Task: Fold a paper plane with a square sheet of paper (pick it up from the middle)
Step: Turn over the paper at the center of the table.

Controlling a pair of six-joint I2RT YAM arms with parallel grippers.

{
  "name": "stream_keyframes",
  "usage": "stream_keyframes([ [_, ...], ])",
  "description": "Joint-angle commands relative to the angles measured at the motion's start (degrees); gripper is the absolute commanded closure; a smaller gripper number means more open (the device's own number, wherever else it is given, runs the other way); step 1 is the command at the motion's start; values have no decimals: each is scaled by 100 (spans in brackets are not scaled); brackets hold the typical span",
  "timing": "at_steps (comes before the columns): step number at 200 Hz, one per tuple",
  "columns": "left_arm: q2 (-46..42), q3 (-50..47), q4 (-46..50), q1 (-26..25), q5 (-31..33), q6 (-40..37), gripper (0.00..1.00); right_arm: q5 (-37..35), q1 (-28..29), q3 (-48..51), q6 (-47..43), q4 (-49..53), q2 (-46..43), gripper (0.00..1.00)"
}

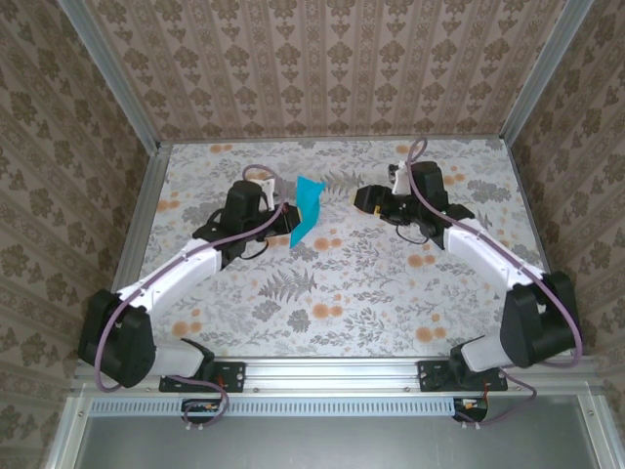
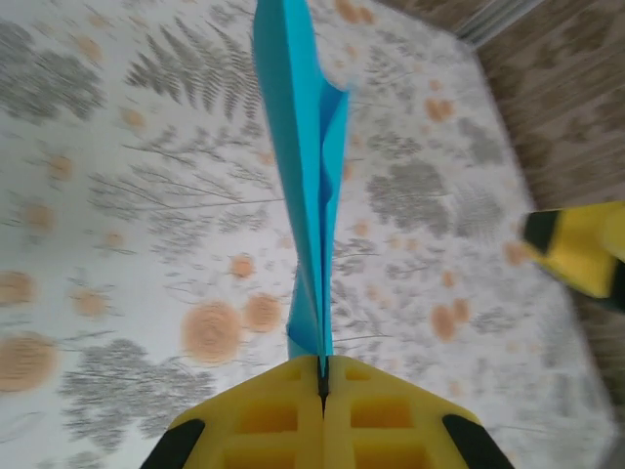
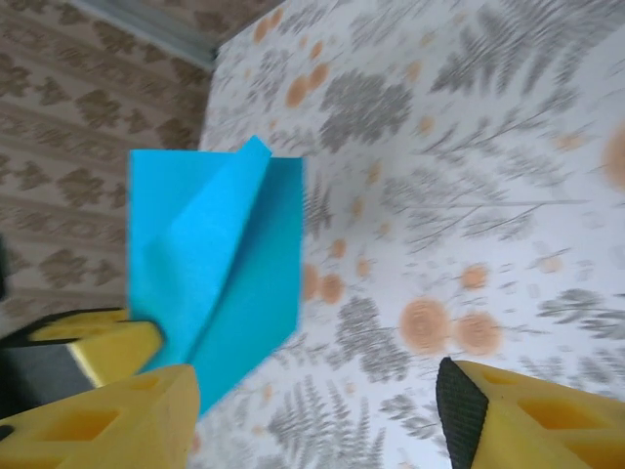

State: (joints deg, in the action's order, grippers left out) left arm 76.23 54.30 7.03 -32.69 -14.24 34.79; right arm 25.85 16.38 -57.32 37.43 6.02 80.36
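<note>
The teal-blue square sheet of paper (image 1: 307, 211) is folded double along a crease and hangs above the table. My left gripper (image 1: 286, 209) is shut on its left edge. In the left wrist view the folded sheet (image 2: 301, 176) rises edge-on from between the closed yellow fingers of that gripper (image 2: 322, 376). My right gripper (image 1: 366, 200) stands open a short way right of the paper, apart from it. In the right wrist view the paper (image 3: 215, 254) shows broadside with a flap lifted, beyond the left finger of the open right gripper (image 3: 312, 410), and nothing lies between the fingers.
The floral tablecloth (image 1: 352, 293) covers the table, framed by aluminium rails (image 1: 146, 195) and patterned walls. A yellow finger of the right gripper (image 2: 581, 249) shows at the right of the left wrist view. A left gripper finger (image 3: 98, 342) shows at the paper's left edge.
</note>
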Motion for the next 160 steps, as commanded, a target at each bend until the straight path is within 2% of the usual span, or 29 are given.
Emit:
stream_keyframes([
  [1, 160, 657, 2229, -400, 2104, -1261, 96, -1224, 6, 297, -483, 677, -486, 30],
  [39, 1219, 1737, 3543, -983, 4325, -1357, 96, -1981, 5, 730, -413, 691, -1016, 29],
  [69, 2189, 2416, 4169, -1258, 5278, -1110, 96, -2709, -3, 1012, -245, 791, -1401, 28],
  [108, 3338, 3153, 4575, -1497, 5691, -878, 96, -3512, -63, 1325, 57, 943, -1861, 28],
  [133, 4009, 3581, 4741, -1646, 5774, -842, 96, -3587, -122, 1434, 150, 949, -1971, 28],
  [160, 4502, 3914, 4773, -1782, 5589, -849, 94, -3628, -157, 1482, 237, 971, -1967, 28],
])
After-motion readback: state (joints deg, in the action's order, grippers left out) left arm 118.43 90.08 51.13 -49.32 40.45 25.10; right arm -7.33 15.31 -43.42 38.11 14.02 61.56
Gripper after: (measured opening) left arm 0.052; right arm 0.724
